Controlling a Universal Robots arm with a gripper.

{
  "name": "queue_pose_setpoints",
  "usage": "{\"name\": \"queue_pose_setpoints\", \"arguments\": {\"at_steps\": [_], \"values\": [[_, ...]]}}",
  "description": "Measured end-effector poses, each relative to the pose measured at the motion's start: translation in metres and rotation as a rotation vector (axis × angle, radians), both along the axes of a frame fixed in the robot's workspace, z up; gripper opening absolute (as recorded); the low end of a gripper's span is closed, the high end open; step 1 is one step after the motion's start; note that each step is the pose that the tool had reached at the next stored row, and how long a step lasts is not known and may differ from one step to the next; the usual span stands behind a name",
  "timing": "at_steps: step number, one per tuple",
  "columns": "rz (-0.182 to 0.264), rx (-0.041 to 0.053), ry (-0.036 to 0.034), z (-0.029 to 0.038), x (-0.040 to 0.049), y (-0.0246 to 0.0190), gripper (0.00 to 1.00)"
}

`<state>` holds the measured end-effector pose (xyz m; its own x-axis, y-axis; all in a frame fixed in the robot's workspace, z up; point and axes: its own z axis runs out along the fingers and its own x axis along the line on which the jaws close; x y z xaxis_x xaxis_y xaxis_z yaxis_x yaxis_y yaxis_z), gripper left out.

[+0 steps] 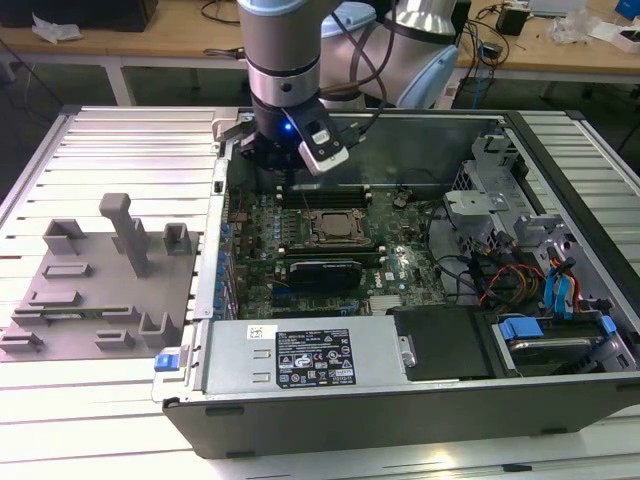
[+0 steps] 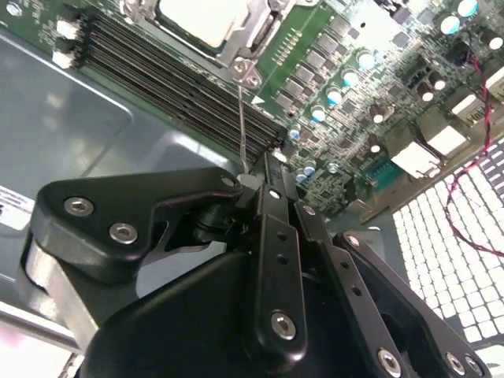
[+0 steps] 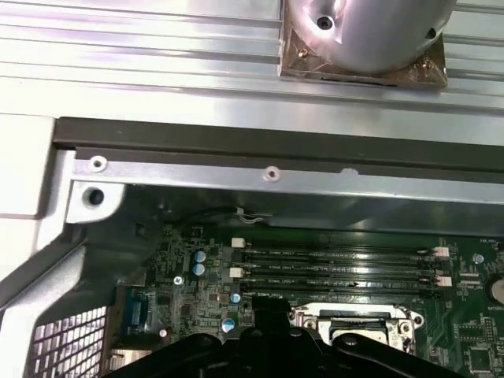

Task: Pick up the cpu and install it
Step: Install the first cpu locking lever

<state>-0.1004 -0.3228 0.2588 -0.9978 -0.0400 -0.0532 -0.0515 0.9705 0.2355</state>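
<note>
The cpu [image 2: 197, 20] shows as a pale, silvery square lying inside the metal socket frame [image 1: 335, 228] on the green motherboard. My gripper [image 1: 288, 172] hovers over the board's back corner on the exterior view's left, a short way from the socket. In the second wrist view its fingers [image 2: 272, 205] stand together, with no cpu between them. A thin metal rod [image 2: 241, 118] runs from the socket's corner up to the fingertips; I cannot tell if it is gripped. The socket's edge [image 3: 354, 321] sits just beyond the dark gripper body [image 3: 260, 342].
The open computer case [image 1: 300, 410] holds memory slots [image 3: 339, 268], a power supply [image 1: 300, 358] at the front, and drive bays with cables [image 1: 545, 290] on the exterior view's right. A grey fixture plate with holders [image 1: 90, 290] lies on the slatted table to the left.
</note>
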Motion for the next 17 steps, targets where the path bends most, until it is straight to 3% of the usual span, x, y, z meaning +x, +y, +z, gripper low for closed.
{"name": "queue_pose_setpoints", "arguments": {"at_steps": [9, 17], "values": [[-0.001, 0.0, 0.0032, -0.0004, 0.0278, -0.0004, 0.11], [-0.017, 0.0, 0.0032, -0.0028, 0.029, -0.0009, 0.11]]}}
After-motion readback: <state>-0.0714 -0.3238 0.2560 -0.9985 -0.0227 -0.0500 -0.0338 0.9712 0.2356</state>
